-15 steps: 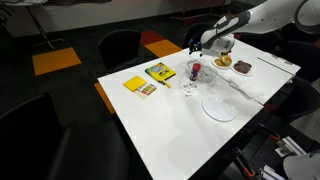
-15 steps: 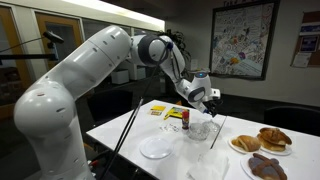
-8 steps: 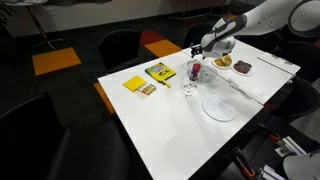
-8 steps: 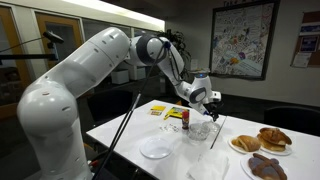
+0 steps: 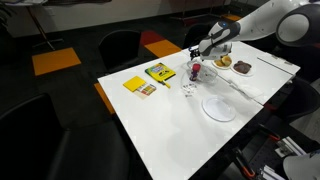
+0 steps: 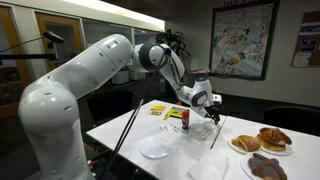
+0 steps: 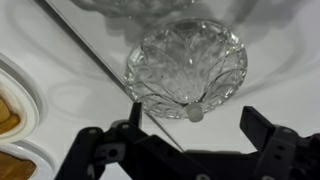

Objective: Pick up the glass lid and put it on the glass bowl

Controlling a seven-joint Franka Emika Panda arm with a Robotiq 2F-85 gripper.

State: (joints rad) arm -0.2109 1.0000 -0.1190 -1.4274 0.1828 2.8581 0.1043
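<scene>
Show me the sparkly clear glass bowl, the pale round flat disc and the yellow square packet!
Sparkly clear glass bowl (image 7: 187, 62): wrist view, on its patterned middle.
Pale round flat disc (image 5: 219, 108): in an exterior view, on its centre.
Yellow square packet (image 5: 134, 84): in an exterior view, on its top face.

Overhead strip light (image 6: 110, 14) floods the white table (image 5: 170, 130) (surroundings dim); the wrist view is soft, glare-washed

The arm (image 6: 72, 98) has white, rounded segments with dark joint seams. The gripper (image 7: 190, 128) is black, with angular fingers (image 7: 266, 138).
</scene>
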